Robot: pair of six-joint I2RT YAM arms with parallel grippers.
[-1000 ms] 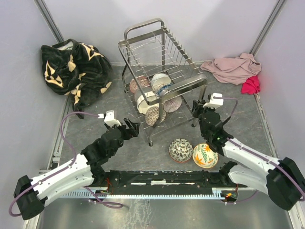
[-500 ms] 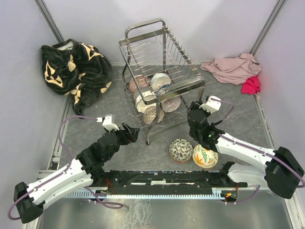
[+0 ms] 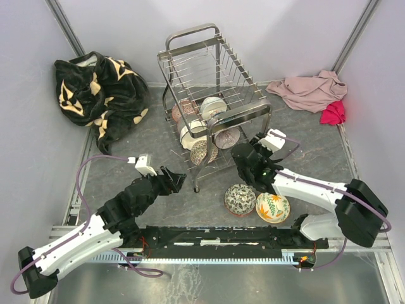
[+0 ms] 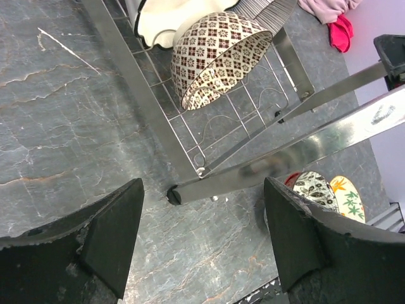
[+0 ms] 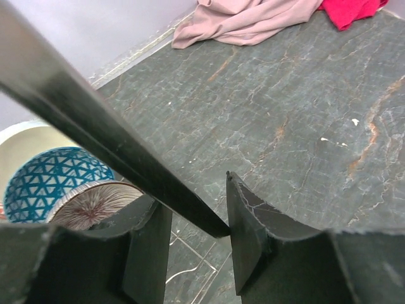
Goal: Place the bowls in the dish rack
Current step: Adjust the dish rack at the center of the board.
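By the dish rack (image 3: 248, 109), the left gripper (image 4: 202, 209) gapes wide, empty. The right gripper (image 5: 196, 202), part-open, straddles a rack bar (image 5: 95, 133); whether it grips is unclear.

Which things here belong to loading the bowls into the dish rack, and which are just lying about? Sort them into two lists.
Part of the job:
- dish rack
- bowls already in the rack
- dark patterned bowl, still outside the rack
- orange-leaf bowl, still outside the rack

Just lying about:
- black blanket
- pink cloth
- red cloth

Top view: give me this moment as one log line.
left jaws: open, near rack foot | right jaws: astride rack bar | bowls: two on table
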